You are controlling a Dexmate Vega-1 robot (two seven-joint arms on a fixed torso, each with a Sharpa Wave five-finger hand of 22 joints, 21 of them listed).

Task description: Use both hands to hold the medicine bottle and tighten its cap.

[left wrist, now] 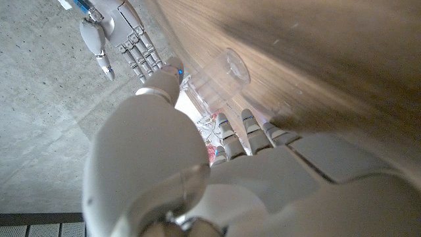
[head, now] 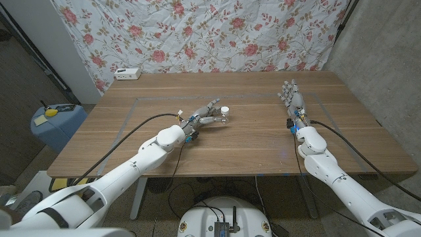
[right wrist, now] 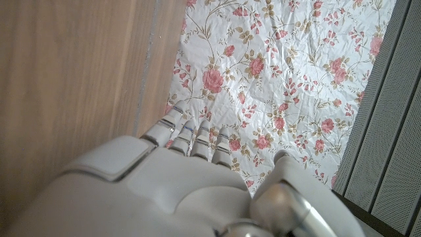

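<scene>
Medicine bottle (head: 223,113) at left hand (head: 205,116) fingertips; right hand (head: 292,95) spread.

Clear medicine bottle (head: 223,114), white-capped, upright mid-table

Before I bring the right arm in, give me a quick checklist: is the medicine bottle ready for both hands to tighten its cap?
1. Medicine bottle upright on the wooden table: ok.
2. Cap on the bottle: ok; tightness: cannot tell.
3. Left robot hand at the bottle: ok; firm grip: cannot tell.
4. Right robot hand on the bottle: not ok, open and apart.
5. Path between them bare: ok.
</scene>
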